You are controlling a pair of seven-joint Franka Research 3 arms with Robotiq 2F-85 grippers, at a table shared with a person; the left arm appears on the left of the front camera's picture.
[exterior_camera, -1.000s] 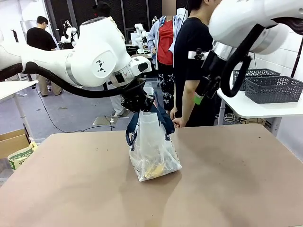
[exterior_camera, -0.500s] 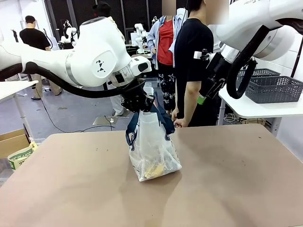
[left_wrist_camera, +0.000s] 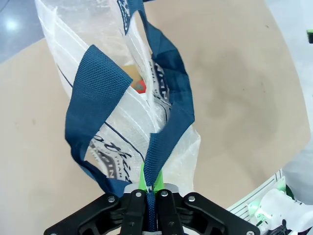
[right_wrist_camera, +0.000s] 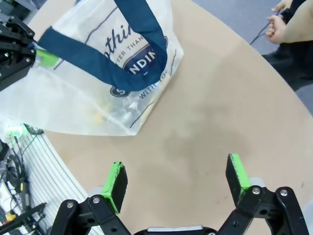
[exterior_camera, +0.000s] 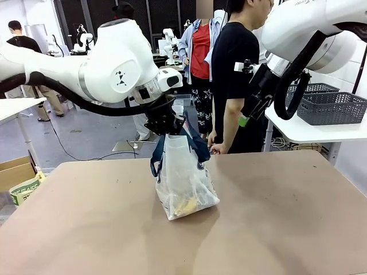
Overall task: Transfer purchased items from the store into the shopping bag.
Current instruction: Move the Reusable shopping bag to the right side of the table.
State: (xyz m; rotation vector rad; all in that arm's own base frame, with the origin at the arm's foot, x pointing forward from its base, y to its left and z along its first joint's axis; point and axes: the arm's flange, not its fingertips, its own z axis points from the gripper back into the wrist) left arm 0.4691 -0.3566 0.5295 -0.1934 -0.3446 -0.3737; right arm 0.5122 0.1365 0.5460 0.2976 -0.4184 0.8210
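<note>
The shopping bag (exterior_camera: pixel 184 180) stands mid-table, whitish and translucent, with navy handles and a navy logo. My left gripper (exterior_camera: pixel 166 122) is shut on one handle strap above it, and the strap (left_wrist_camera: pixel 155 161) runs slack into the closed jaws of the left gripper (left_wrist_camera: pixel 150 190). Purchased items lie inside: a yellow piece (exterior_camera: pixel 186 204) at the bottom, and a tan packet (left_wrist_camera: pixel 131 74) with a red bit (left_wrist_camera: pixel 141 87) seen through the mouth. My right gripper (exterior_camera: pixel 245 117) hangs high near the far edge. It is open and holds nothing, and its fingertips (right_wrist_camera: pixel 177 176) look down past the bag (right_wrist_camera: pixel 98 93).
A person in a black shirt (exterior_camera: pixel 232 80) stands at the far edge, one hand (right_wrist_camera: pixel 276 24) near the table rim. Dark grey lattice baskets (exterior_camera: pixel 331 106) sit on a white side table at right. A cardboard box (exterior_camera: pixel 16 172) rests on the floor at left.
The left gripper has kept the handle in place, and the bag is no taller. The right arm shifted a little to the right a second ago and now holds still.
</note>
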